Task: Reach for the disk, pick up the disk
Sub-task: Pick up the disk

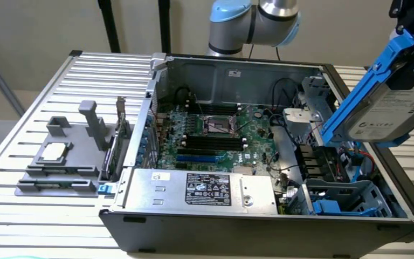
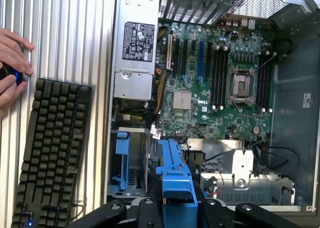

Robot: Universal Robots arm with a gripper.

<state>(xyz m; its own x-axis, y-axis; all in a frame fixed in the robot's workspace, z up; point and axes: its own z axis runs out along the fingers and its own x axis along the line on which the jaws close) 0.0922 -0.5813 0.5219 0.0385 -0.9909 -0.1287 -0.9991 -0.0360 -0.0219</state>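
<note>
White label on the disk (image 1: 392, 110), exterior view: rows of small print, none legible. Black-and-white label on the power-supply box (image 1: 207, 189), exterior view, and (image 2: 139, 41), wrist view: certification-type marks and fine text, too small to read. Motherboard (image 2: 220, 83), wrist view: the word "DELL" printed in white beside the square silver heatsink (image 2: 182, 100). A white sticker on the case wall (image 2: 306, 100) carries unreadable print.
</note>
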